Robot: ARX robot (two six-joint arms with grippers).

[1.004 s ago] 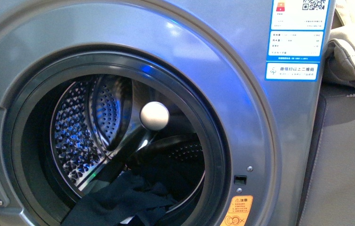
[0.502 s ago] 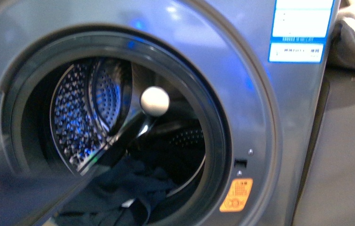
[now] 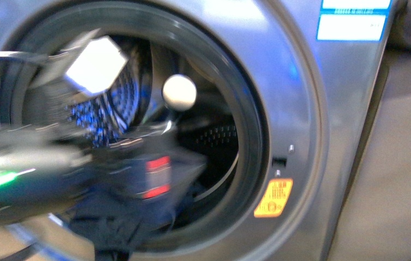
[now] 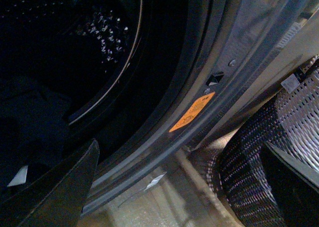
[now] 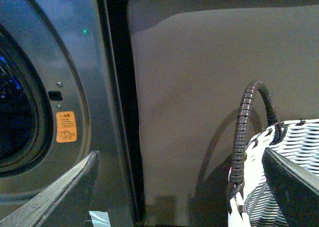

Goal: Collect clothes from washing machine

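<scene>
Blurred left arm [image 3: 56, 174], end effector [image 4: 179, 143] spread

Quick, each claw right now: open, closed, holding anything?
Left claw: open, holding nothing.
Right claw: open, holding nothing.

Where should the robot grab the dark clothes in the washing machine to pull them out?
Best to pinch a raised fold of the clothes, which lie heaped low at the front of the drum near the rim. Come in from the front through the round opening of the washing machine, then down onto the heap. The fabric is soft and crumpled, so a bunched fold probably suits the jaws.
</scene>
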